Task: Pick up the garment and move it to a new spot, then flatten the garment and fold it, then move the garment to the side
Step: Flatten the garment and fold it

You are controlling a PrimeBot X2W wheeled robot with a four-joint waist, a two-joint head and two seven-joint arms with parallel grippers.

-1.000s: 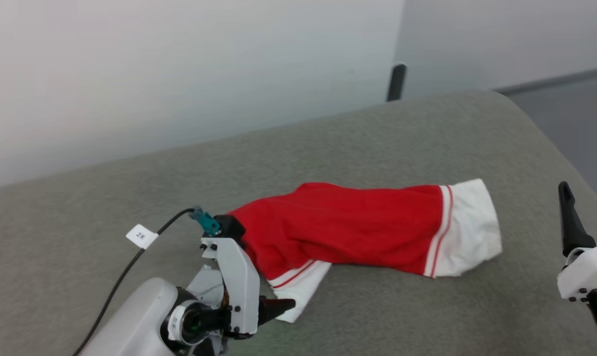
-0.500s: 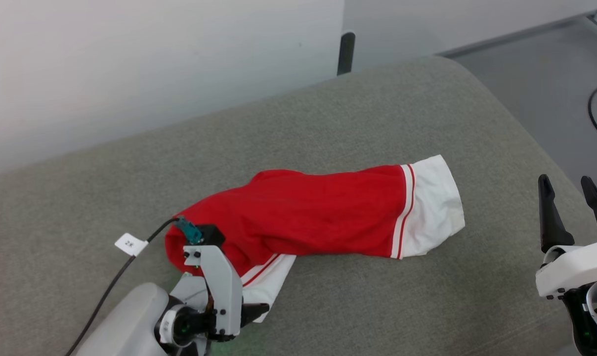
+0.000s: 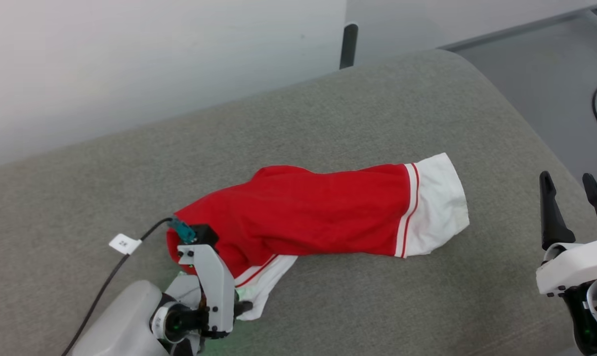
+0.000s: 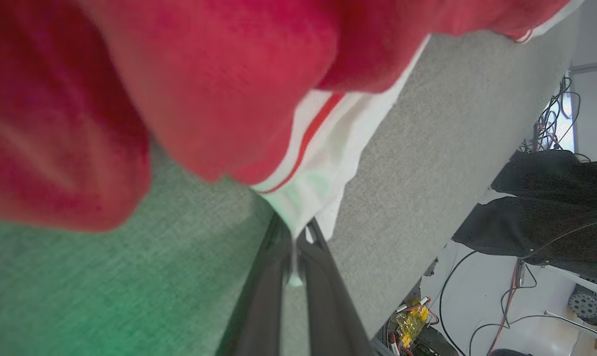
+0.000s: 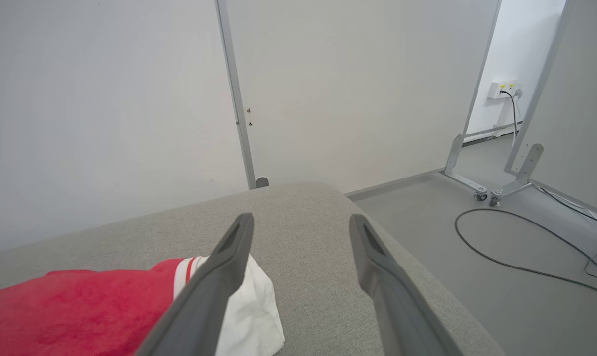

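My left gripper (image 3: 244, 307) low, tipped sideways, clenched on white sleeve (image 4: 323, 163) of red jersey (image 3: 318, 217); right gripper (image 3: 566, 177) level, released, well apart; grey cushion (image 3: 377, 99) beneath.

The garment (image 3: 318, 222), a bright red shirt with white sleeves edged in thin red stripes, lies bunched in a long roll across the middle of the grey cushion (image 3: 377, 109). One sleeve points toward the right edge. The other, nearer the front edge, is pinched in the left end effector (image 3: 244, 307).

Grey cushion (image 3: 377, 109) — white wall (image 3: 155, 59), grey floor (image 3: 535, 69).
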